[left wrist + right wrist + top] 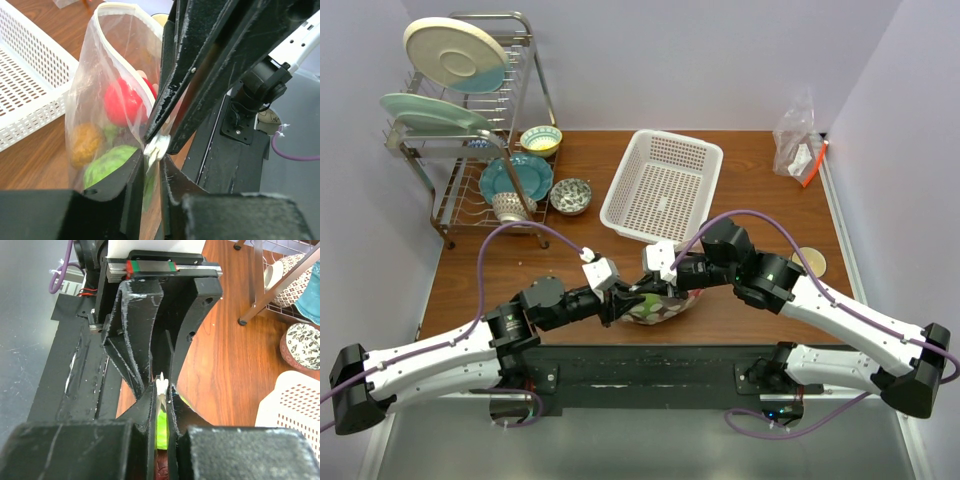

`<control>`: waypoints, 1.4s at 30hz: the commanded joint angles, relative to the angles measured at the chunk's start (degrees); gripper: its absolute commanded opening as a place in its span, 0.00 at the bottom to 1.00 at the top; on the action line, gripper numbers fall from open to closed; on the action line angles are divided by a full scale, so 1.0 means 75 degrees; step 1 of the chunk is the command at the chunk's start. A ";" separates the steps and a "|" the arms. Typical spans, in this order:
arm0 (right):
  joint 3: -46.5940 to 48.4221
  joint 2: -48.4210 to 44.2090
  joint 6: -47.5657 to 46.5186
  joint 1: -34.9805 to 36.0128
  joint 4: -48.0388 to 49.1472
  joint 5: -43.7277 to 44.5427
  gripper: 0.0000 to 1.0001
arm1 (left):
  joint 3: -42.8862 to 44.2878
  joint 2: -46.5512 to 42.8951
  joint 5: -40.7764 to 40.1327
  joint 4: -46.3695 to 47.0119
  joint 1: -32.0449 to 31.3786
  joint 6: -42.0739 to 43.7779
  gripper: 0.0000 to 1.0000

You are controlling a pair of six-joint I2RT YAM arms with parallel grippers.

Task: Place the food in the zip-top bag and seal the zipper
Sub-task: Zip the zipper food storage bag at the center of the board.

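The clear zip-top bag (658, 305) stands on the table's near edge between both grippers. In the left wrist view the bag (95, 75) holds the food: a red apple (122, 102), a small orange (86, 142) and a green ball (107, 165). Its mouth gapes open on the far side. My left gripper (152, 162) is shut on the pale zipper (156, 149) at one end. My right gripper (161, 392) is shut on the same zipper (161, 385) right against it, with green food (161, 427) below. In the top view the left gripper (623, 300) and the right gripper (658, 283) meet tip to tip.
A white basket (665, 185) lies just behind the bag. A dish rack (470, 130) with plates and bowls stands at the back left. Another clear bag with a red-orange strip (800, 145) sits at the back right. A small round disc (810, 262) lies by the right arm.
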 commanded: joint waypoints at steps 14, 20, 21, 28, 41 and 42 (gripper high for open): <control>0.0045 -0.0318 0.0215 0.0020 -0.0015 0.0518 0.00 | 0.0144 -0.1101 -0.0161 0.0290 -0.0031 0.0192 0.00; -0.0248 -0.0600 0.0378 0.0020 -0.0038 0.0915 0.00 | 0.0061 -0.2005 -0.1392 -0.0505 -0.0019 0.0098 0.00; -0.0271 -0.0658 0.0402 0.0020 -0.0061 0.0974 0.00 | 0.0165 -0.2029 -0.1498 -0.0658 -0.0031 0.0098 0.00; -0.0622 -0.1091 0.0672 0.0020 -0.0155 0.1431 0.00 | 0.0857 -0.2134 -0.3723 -0.2392 -0.0019 -0.0405 0.00; -0.1349 -0.2334 0.1971 0.0020 -0.0635 0.2169 0.00 | 0.1877 -0.2557 -0.6982 -0.5087 -0.0019 -0.1588 0.00; -0.1373 -0.2474 0.2019 0.0020 -0.0705 0.2182 0.00 | 0.1912 -0.2498 -0.7122 -0.5182 -0.0019 -0.1636 0.00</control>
